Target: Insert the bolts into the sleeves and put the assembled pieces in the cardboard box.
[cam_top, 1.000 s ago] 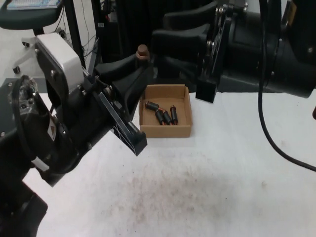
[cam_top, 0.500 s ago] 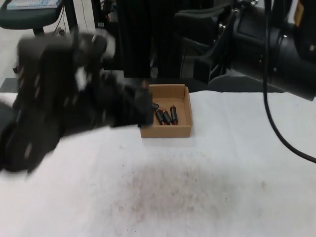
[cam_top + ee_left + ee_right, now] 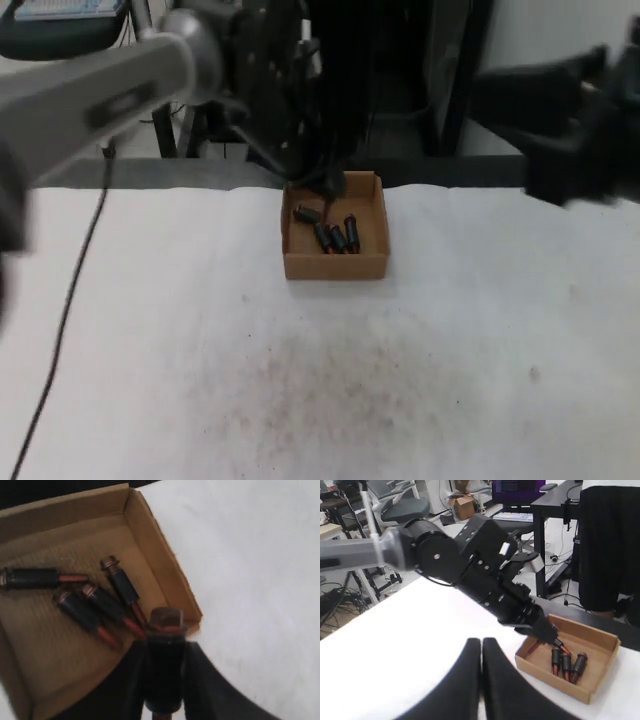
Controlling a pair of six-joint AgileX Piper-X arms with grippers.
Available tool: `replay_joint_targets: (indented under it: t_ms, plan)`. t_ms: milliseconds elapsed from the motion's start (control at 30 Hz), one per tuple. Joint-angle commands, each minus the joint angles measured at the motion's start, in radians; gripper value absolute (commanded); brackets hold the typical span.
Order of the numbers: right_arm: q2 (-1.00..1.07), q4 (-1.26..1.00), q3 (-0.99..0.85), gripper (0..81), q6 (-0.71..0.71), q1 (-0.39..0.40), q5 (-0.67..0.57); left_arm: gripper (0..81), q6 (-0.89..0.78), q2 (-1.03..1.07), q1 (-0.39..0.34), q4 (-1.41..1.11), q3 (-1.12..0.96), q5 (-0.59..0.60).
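Four assembled pieces (image 3: 100,602) lay in the cardboard box (image 3: 165,565). I saw my left gripper (image 3: 165,655) clamped on a fifth piece (image 3: 166,625) over one box corner. My right gripper (image 3: 481,647), well apart, had its fingers pressed together, empty.

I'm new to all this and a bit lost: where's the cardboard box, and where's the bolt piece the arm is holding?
cardboard box (image 3: 335,266), high view, on its front wall.
held bolt piece (image 3: 164,667), left wrist view, on its black sleeve.
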Motion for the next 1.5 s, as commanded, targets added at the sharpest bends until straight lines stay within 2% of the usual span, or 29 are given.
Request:
replay_joint_targets:
  t_ms: [0, 167, 333, 467, 533, 667, 700, 733, 800, 867, 933, 967, 1067, 1267, 1400, 1467]
  plan:
    - [-0.037, 0.047, 0.000, 0.8, 0.004, -0.002, 0.015, 0.3, 0.007, 0.102, 0.002, 0.085, -0.166, 0.007]
    - [-0.096, 0.095, 0.000, 0.8, 0.004, -0.002, 0.044, 0.3, -0.014, 0.241, 0.002, 0.169, -0.339, -0.031]
    - [-0.121, 0.141, 0.000, 0.8, 0.004, -0.002, 0.064, 0.3, -0.013, 0.283, 0.002, 0.148, -0.360, -0.031]
    - [-0.122, 0.222, 0.000, 0.8, 0.014, -0.002, 0.064, 2.1, 0.052, 0.285, 0.002, 0.111, -0.360, -0.031]
    - [-0.122, 0.246, 0.000, 0.8, 0.026, -0.002, 0.064, 8.3, 0.078, 0.285, 0.002, 0.100, -0.374, -0.029]
    - [-0.122, 0.248, 0.000, 0.8, 0.026, -0.002, 0.084, 34.4, 0.098, 0.275, 0.002, 0.053, -0.376, -0.029]
    - [-0.122, 0.248, 0.000, 0.8, 0.026, -0.002, 0.099, 39.1, 0.098, 0.271, 0.002, 0.050, -0.380, -0.029]
    - [-0.122, 0.248, 0.000, 0.8, 0.026, -0.002, 0.111, 40.1, 0.098, 0.268, 0.002, 0.050, -0.384, -0.031]
    - [-0.122, 0.248, 0.000, 0.8, 0.026, -0.002, 0.146, 37.5, 0.098, 0.256, 0.004, 0.056, -0.384, -0.031]
    - [-0.122, 0.256, 0.000, 0.8, 0.026, -0.002, 0.188, 27.1, 0.098, 0.239, 0.006, 0.074, -0.386, -0.035]
    - [-0.122, 0.271, 0.000, 0.8, 0.026, -0.002, 0.224, 7.0, 0.101, 0.214, 0.010, 0.115, -0.387, -0.073]
    - [-0.125, 0.281, 0.000, 0.8, 0.026, -0.002, 0.245, 0.0, 0.124, 0.197, 0.013, 0.143, -0.387, -0.086]
    - [-0.135, 0.349, 0.000, 0.8, 0.026, -0.002, 0.296, 0.3, 0.191, 0.132, 0.013, 0.253, -0.387, -0.147]
    - [-0.216, 0.554, 0.000, 0.8, 0.070, -0.002, 0.384, 0.3, 0.329, -0.100, -0.001, 0.516, -0.346, -0.173]
    - [-0.325, 0.679, 0.016, 0.8, 0.070, -0.002, 0.512, 0.3, 0.353, -0.330, -0.023, 0.512, -0.173, -0.276]
    - [-0.389, 0.728, 0.034, 0.8, 0.088, -0.002, 0.527, 0.3, 0.349, -0.475, -0.030, 0.467, -0.013, -0.281]
